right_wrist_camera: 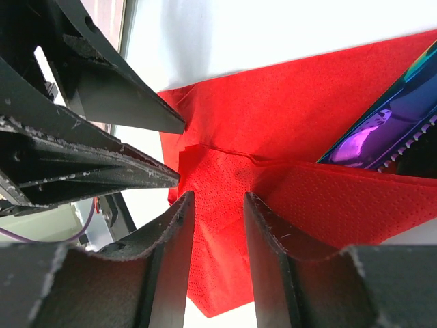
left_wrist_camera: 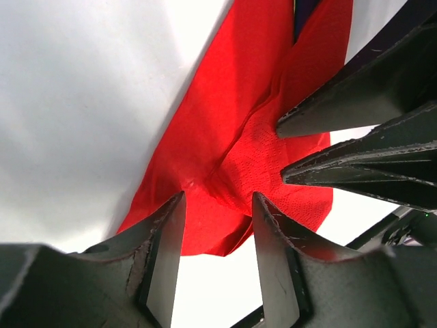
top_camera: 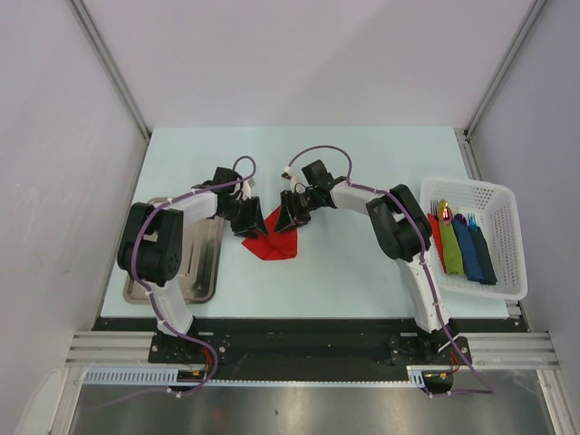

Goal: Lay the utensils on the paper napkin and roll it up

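On the table (top_camera: 362,163) lies the folded paper napkin (top_camera: 272,243).

The paper napkin (top_camera: 272,243), bright red and finely embossed, lies crumpled and part-folded at the middle of the pale table (top_camera: 362,272). Its flaps lap over one another in a loose wedge with creases at the centre. From the open end of the fold pokes one of the utensils (right_wrist_camera: 379,133), glossy purple-blue with a toothed edge, tucked between the red layers.
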You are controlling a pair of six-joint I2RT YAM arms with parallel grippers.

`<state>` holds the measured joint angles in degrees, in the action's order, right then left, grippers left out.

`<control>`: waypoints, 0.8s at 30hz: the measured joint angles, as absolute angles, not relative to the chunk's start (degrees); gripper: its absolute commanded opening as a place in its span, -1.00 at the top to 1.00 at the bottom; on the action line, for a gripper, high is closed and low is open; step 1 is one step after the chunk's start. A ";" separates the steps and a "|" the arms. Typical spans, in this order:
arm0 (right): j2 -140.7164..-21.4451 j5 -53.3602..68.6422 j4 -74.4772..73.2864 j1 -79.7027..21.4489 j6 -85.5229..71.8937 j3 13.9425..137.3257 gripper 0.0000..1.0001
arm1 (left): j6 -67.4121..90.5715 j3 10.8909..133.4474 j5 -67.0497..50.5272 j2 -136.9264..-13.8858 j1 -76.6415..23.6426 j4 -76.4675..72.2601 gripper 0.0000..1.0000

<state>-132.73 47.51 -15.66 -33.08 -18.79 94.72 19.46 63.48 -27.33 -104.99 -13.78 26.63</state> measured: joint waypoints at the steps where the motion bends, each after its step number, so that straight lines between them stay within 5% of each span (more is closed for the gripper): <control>1: -132.75 47.51 -15.66 -33.08 -18.81 94.72 0.21 | 19.46 63.48 -27.33 -104.99 -13.93 26.65 0.03; 17: -132.75 47.55 -15.68 -32.95 -18.81 94.72 0.21 | 19.70 65.63 -27.44 -107.57 -16.19 26.94 0.16; 24: -132.75 47.59 -15.70 -32.86 -18.81 94.72 0.21 | 20.16 66.92 -26.96 -108.81 -16.58 27.68 0.66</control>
